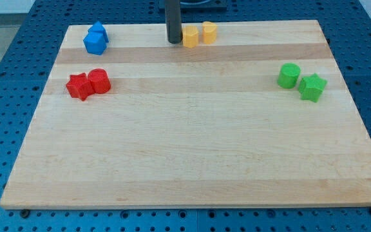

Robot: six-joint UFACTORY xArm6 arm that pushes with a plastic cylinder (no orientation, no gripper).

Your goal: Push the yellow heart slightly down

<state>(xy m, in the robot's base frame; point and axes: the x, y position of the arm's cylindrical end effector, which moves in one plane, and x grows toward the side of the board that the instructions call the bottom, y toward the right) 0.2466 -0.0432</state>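
Observation:
Two yellow blocks sit close together at the view's top centre of the wooden board [192,148]. One yellow block [190,37] is on the left and the other yellow block [209,31] is just to its right and slightly higher. The right one of them is the heart. My dark rod comes down from the top edge, and my tip [174,42] rests on the board right beside the left yellow block's left side, touching it or nearly so.
Two blue blocks [95,40] sit together at the top left. A red star [78,86] and a red cylinder [99,81] sit at the left. A green cylinder [289,75] and a green star [312,87] sit at the right.

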